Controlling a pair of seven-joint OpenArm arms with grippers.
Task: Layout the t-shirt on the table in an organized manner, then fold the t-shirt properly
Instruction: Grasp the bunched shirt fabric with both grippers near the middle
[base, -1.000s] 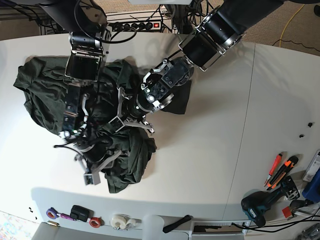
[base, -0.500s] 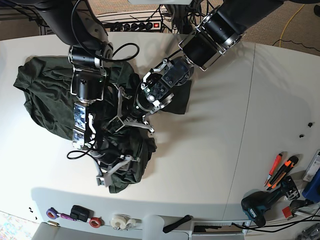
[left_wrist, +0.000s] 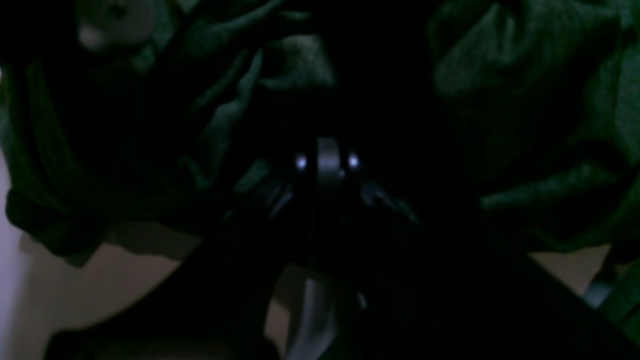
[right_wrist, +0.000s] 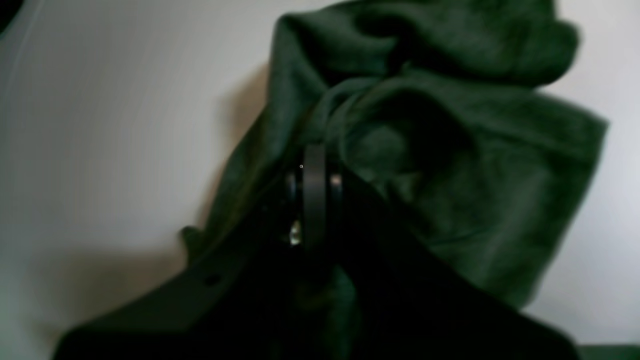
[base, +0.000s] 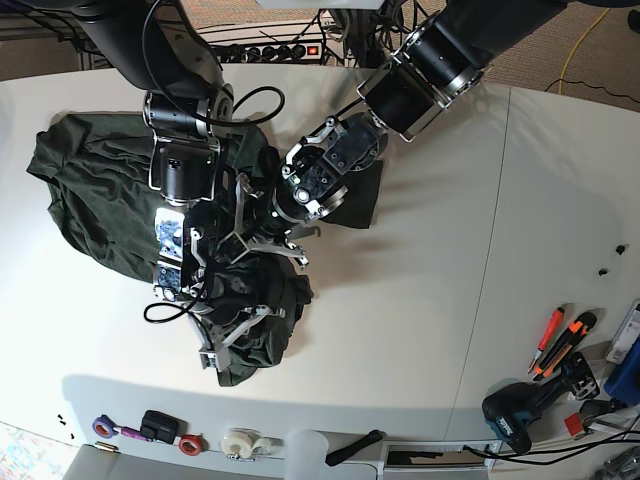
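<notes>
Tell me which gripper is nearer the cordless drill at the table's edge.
Left. The left gripper sits on the t-shirt, closer to the cordless drill; the right gripper lies farther away.

The whole table is seen from above in the base view, at some distance, with both arms reaching in from the top edge. Each wrist view is taken from just behind its gripper, very close to the t-shirt, which is shared by all three views.

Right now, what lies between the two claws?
Only bunched t-shirt fabric between the right claw and the left claw, seen in the base view.
</notes>
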